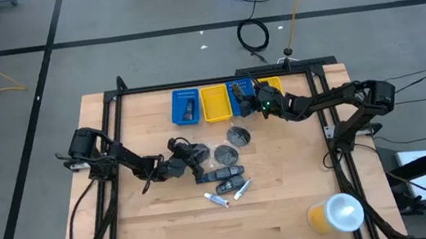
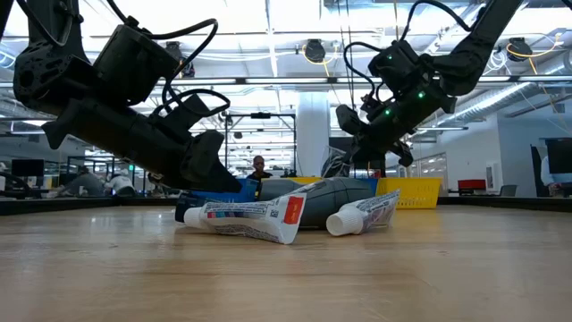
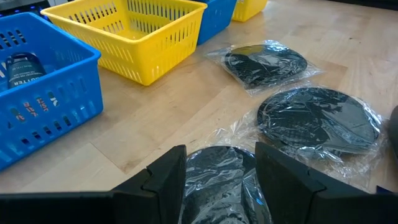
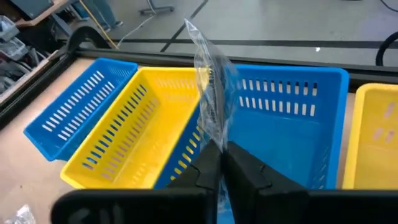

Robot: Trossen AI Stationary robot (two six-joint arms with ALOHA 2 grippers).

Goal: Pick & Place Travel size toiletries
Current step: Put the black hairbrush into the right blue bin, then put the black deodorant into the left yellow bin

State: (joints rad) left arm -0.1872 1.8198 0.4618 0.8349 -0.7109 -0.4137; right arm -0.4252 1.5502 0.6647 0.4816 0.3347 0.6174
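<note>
Travel size toiletries lie mid-table: two dark discs in clear pouches [image 1: 239, 136] [image 1: 226, 152], dark bottles [image 1: 224, 172] and white tubes [image 1: 216, 199] [image 2: 246, 216]. One dark bottle [image 3: 22, 68] lies in the left blue bin [image 1: 186, 106]. My left gripper [image 3: 217, 180] is low over the table, with a third disc pouch [image 3: 214, 174] between its fingers. My right gripper [image 4: 221, 165] hangs over the second blue bin [image 4: 292, 118], shut on a clear pouch [image 4: 211, 74]. My left gripper has the disc pouch between its two fingers [image 3: 165, 180], and the pouch's sides [image 3: 193, 171] lie against their inner faces. The fingers slant down at it from the table's left. I cannot tell whether the pouch is lifted or rests on the table. My right gripper pinches the clear pouch by its crinkled plastic edge [image 4: 214, 134] between the two shut fingertips. The pouch stands edge-on beyond the fingers. It is clear of the second blue bin below. The fingers slant slightly downward from the table's right.
Four bins stand in a row at the far edge, blue, yellow [image 1: 216, 102], blue, yellow [image 1: 272, 87]. A yellow cup with a white lid [image 1: 337, 214] stands at the near right corner. A black frame [image 1: 111, 100] borders the table.
</note>
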